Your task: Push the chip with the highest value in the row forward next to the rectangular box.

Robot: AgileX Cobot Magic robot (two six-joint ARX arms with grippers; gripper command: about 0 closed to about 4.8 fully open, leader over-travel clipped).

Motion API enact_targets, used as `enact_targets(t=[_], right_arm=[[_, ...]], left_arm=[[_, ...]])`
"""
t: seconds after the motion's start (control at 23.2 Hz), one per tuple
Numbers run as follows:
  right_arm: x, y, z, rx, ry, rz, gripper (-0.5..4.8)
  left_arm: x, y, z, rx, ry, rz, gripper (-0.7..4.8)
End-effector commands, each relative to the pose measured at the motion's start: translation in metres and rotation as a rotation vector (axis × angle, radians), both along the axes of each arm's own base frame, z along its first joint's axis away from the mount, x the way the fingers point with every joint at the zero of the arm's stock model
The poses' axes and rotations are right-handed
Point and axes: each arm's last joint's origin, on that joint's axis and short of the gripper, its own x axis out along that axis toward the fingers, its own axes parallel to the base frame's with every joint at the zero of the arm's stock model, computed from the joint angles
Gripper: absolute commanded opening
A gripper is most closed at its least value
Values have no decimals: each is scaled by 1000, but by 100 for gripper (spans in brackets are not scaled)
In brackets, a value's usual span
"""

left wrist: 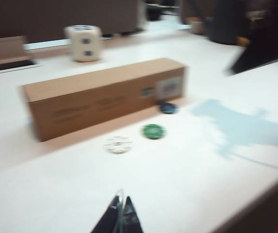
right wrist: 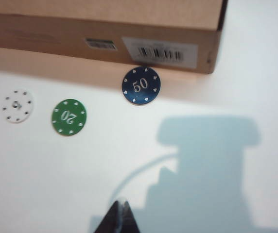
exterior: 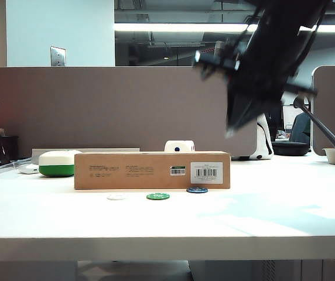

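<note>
Already the flat round blue chip point(right wrist: 141, 85), marked 50, is seen just beside the long brown cardboard box point(right wrist: 105, 26); the left gripper point(left wrist: 121, 206) and the right gripper point(right wrist: 120, 206) are both held clenched above the smooth white table point(right wrist: 236, 73).

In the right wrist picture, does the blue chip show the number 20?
No, the blue chip beside the rectangular box reads 50; the 20 is on the green chip.

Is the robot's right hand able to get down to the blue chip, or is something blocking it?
Probably yes. The right hand, shut, hangs above bare table with nothing between it and the blue chip. The chip sits right beside the brown box, so only its far side is walled off. The left hand is well clear.
</note>
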Motion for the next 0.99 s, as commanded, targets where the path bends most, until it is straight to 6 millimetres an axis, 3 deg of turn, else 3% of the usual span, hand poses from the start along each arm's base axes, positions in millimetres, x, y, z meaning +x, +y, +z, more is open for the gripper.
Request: enact_targets(t=[0.04,0.26,0.3,0.43,0.56,0.99], right_arm=[[-20,-3,25,1,-75,61,-5],[-59,-6,65,7,-243,118,-5],[-74,-8,79,1,-324,146,-5],[-96,-8,93,-35,-441,181,-6],[-121,-11,96,-9,-499,214,-5],[-157,-46,82,67,-567,235,-6]], left_arm=[[3,5,2,-4,-8,53,-5],[7,15,2,-4,-10,161,-5],[8,19,2,-7,-16,204,-5],[8,26,5,-18,-45,266,-5],[8,35,9,-33,-95,362,-5],[9,46,8,-24,-84,471,-5]])
